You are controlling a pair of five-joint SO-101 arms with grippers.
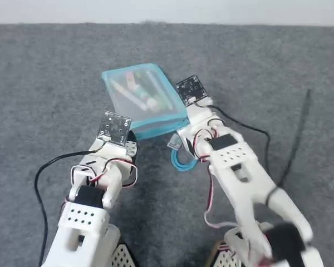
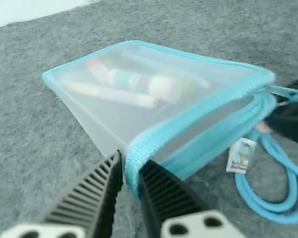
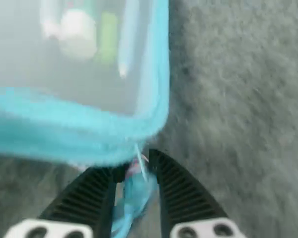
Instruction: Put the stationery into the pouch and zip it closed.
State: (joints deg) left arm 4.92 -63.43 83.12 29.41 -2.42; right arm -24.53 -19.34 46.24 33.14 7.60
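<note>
On carpet (image 1: 44,67), translucent blue-edged pouch (image 1: 139,94), left claw (image 2: 130,183) pinching corner, right claw (image 3: 136,173) pinching cord (image 3: 133,197).

The left gripper (image 2: 130,164) pinches the near corner of the pouch (image 2: 139,119), with its black ribbed fingers (image 2: 97,188) pressed on the turquoise zipper edge (image 2: 203,118). From the gripper, the translucent pouch lies at 12 o'clock on the grey carpet (image 2: 25,148), with stationery (image 2: 154,85) inside it. At 2 o'clock a blue cord (image 2: 252,194) makes a loop beside a small white tag (image 2: 241,154). A dark blurred shape (image 2: 290,119) touches the pouch's far corner.
</note>
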